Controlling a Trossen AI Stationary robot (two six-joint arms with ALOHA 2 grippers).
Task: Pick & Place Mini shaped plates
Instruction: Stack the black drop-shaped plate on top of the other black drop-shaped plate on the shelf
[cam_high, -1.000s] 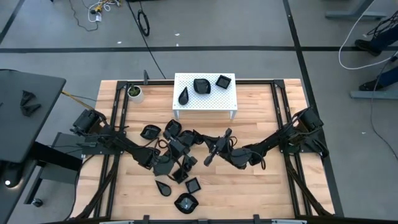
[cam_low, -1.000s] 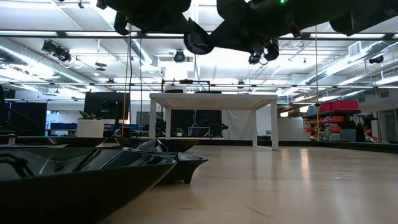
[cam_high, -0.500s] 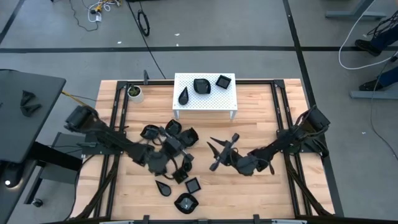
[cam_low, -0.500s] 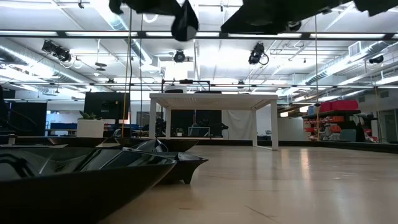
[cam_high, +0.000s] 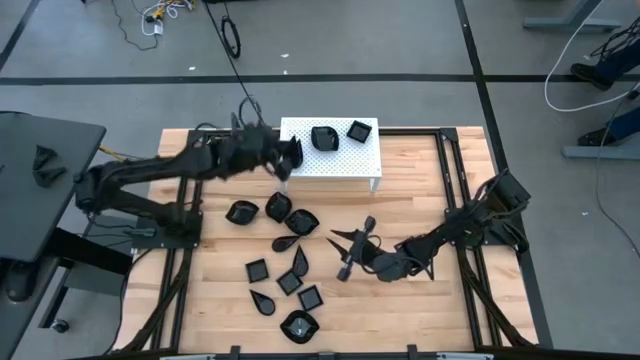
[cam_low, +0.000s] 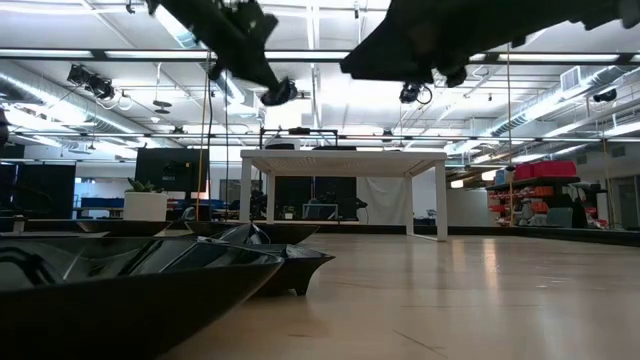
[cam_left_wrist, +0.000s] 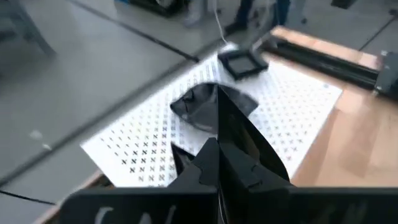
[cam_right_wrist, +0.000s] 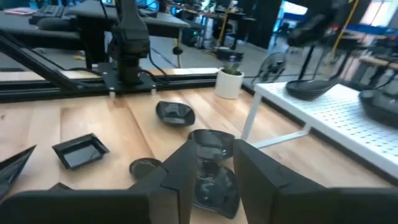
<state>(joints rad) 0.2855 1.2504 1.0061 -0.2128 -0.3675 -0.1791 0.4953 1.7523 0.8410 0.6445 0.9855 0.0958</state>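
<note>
Left gripper (cam_high: 288, 160) carried plate (cam_left_wrist: 239, 134) to white stand (cam_high: 345, 158).

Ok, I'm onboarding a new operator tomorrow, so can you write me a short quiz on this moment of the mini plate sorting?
1. True or false: the right end effector is shut.
2. Which end effector is at the white stand? A) the left end effector B) the right end effector C) neither
3. In the high view, how many mini plates lie uncovered on the white stand?

Key
1. False: its fingers stand apart.
2. A: it reaches over the stand's left part, shut.
3. Two: a lobed one and a square one.
</note>
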